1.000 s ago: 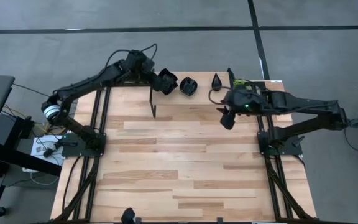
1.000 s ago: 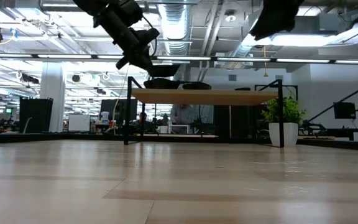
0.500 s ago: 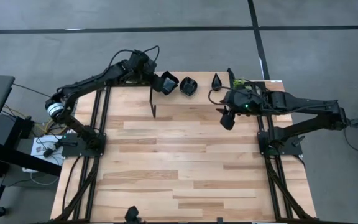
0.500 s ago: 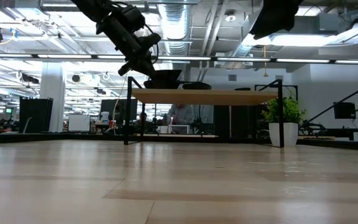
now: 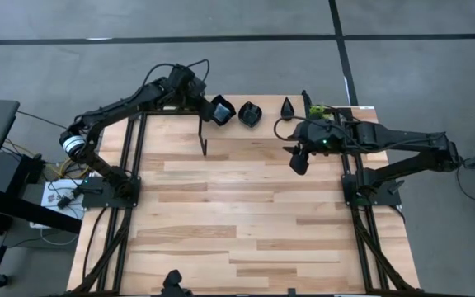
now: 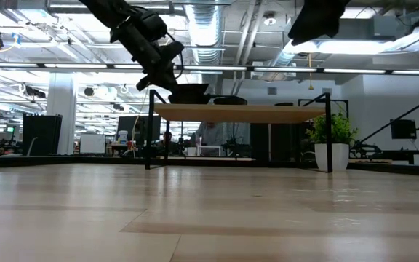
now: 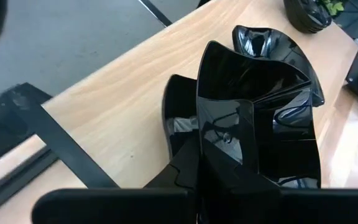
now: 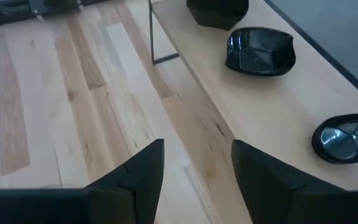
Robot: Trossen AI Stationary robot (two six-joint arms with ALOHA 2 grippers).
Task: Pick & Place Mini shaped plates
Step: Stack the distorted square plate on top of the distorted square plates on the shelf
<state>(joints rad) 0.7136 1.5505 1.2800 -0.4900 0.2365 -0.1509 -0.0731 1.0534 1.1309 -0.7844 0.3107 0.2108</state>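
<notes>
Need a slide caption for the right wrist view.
Open right gripper hovers over the wooden table, facing a raised shelf holding glossy black mini plates.

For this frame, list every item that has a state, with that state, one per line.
left gripper: shut on a stack of black plates, at the raised shelf's left end.
right gripper: open, empty, above the table beside the shelf.
square plate: resting on the shelf, free.
teardrop plate: resting on the shelf, free.
plant: standing beside the shelf.
</notes>
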